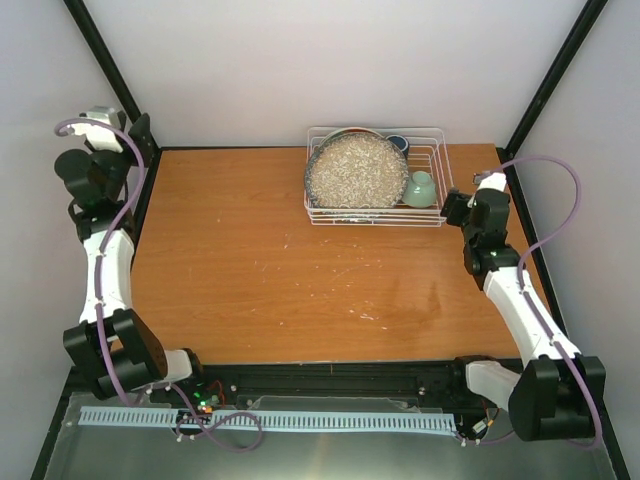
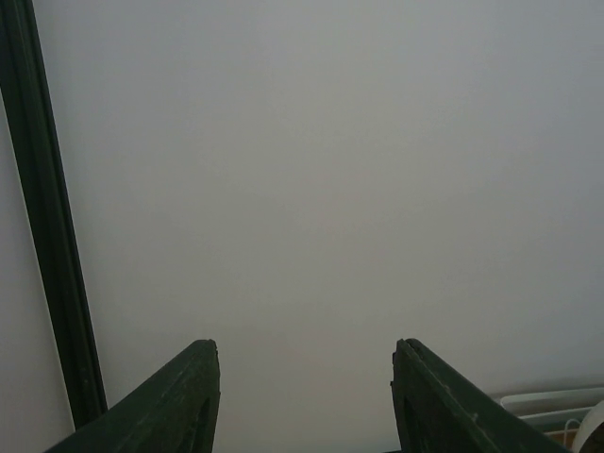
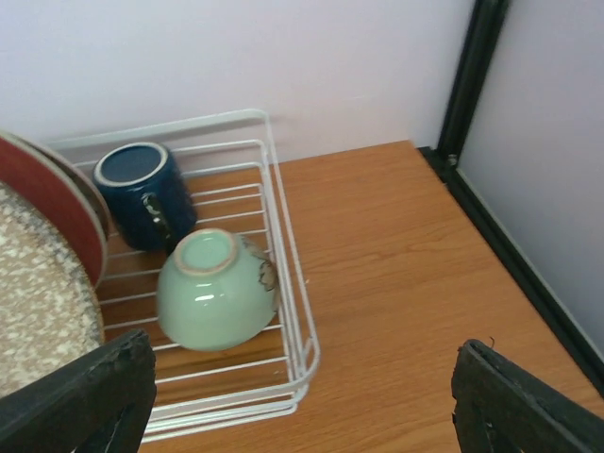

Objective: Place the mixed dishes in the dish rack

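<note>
The white wire dish rack (image 1: 432, 215) stands at the table's far middle-right. The large speckled grey-beige plate (image 1: 357, 172) leans in it. The dark blue mug (image 1: 398, 143) and the pale green cup (image 1: 420, 188) lie in its right end. In the right wrist view the rack (image 3: 288, 274) holds the green cup (image 3: 215, 288) bottom up, the mug (image 3: 142, 193), the red-rimmed plate (image 3: 57, 212) and the speckled plate (image 3: 33, 302). The pale teal plate is hidden. My right gripper (image 1: 452, 208) (image 3: 307, 396) is open and empty just right of the rack. My left gripper (image 1: 140, 135) (image 2: 307, 373) is open and empty, raised at the far left, facing the wall.
Black frame posts stand at the back corners (image 1: 110, 70) (image 1: 555, 80) and one shows in the right wrist view (image 3: 467, 85). White walls close in the table on three sides. The wooden table (image 1: 260, 270) spreads left of and in front of the rack.
</note>
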Controlling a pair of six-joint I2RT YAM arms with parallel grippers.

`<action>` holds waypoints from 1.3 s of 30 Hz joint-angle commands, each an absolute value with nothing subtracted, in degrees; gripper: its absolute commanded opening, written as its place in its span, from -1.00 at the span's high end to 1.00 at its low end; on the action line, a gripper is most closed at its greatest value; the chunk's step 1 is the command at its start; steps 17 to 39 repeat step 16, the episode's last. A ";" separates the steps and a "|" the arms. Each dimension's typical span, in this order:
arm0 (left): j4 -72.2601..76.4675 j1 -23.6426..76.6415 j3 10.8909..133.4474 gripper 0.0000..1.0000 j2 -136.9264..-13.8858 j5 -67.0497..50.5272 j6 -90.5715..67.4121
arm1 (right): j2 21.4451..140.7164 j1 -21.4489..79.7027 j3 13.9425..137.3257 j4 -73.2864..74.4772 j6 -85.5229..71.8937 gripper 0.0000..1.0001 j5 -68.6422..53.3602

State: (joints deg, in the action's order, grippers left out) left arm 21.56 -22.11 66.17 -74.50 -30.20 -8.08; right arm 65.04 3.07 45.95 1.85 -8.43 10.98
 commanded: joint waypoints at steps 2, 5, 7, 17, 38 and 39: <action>26.67 -22.05 64.60 -0.03 -75.78 -31.48 -11.06 | 61.06 2.81 43.60 -2.36 -10.36 -0.69 20.13; 26.65 -22.04 64.86 -0.03 -77.50 -32.35 -11.64 | 60.73 2.83 42.78 -2.99 -10.53 -0.69 21.82; 26.99 -21.98 64.73 -0.03 -78.44 -33.25 -12.01 | 60.73 2.83 42.25 -3.41 -10.56 -0.69 22.23; 27.23 -22.02 62.84 -0.01 -81.13 -33.27 -11.47 | 61.67 2.81 40.23 -7.03 -9.96 -0.72 23.40; 27.23 -22.02 62.84 -0.01 -81.13 -33.27 -11.47 | 61.67 2.81 40.23 -7.03 -9.96 -0.72 23.40; 27.23 -22.02 62.84 -0.01 -81.13 -33.27 -11.47 | 61.67 2.81 40.23 -7.03 -9.96 -0.72 23.40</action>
